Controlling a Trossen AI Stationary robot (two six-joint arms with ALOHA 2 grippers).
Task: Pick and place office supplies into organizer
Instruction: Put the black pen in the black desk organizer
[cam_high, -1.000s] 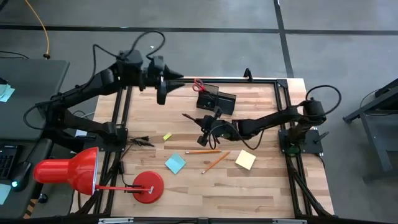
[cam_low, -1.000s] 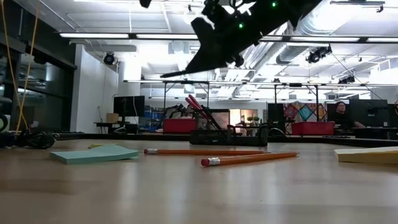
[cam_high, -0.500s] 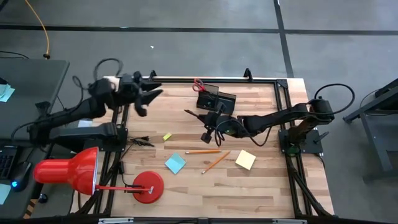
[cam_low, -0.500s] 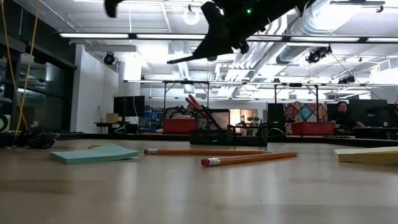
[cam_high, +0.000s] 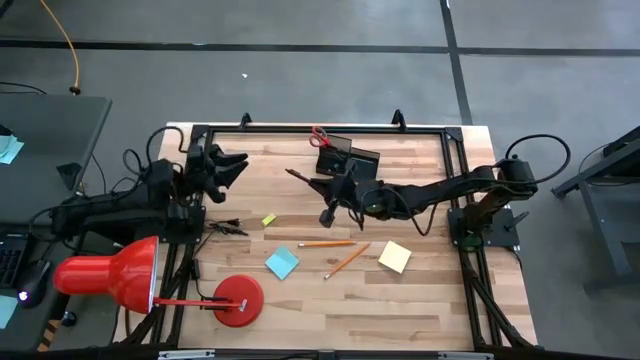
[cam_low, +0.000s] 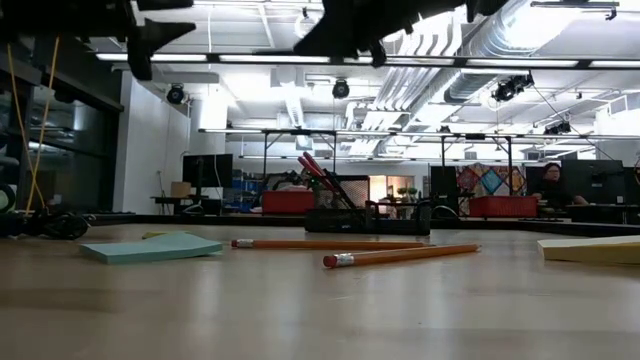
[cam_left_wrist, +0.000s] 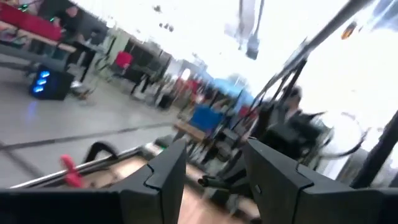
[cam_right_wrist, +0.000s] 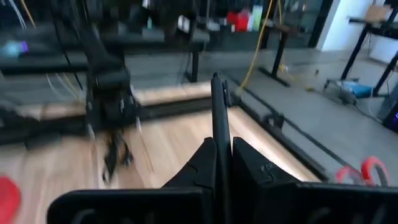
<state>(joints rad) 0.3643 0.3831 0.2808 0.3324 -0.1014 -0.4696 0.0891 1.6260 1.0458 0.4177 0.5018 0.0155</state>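
There are two orange pencils (cam_high: 325, 243) (cam_high: 346, 260) and two sticky-note pads, one blue (cam_high: 282, 263) and one yellow (cam_high: 394, 256). There is one pair of red scissors (cam_high: 319, 136), one black organizer (cam_high: 347, 160), one black pen (cam_high: 300, 178) and one red lamp (cam_high: 110, 274).

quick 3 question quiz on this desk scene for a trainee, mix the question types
1. True or false: the right end effector is shut on a black pen.
2. Which item already sits in the organizer? A) blue sticky pad B) red-handled scissors C) orange pencil
3. Fill in: the left end effector hangs at the table's left edge with its fingers ____.

Key
1. True; the right wrist view shows the pen pinched between the fingers.
2. B; the scissors stand in it, while the blue pad and both pencils lie on the table.
3. open
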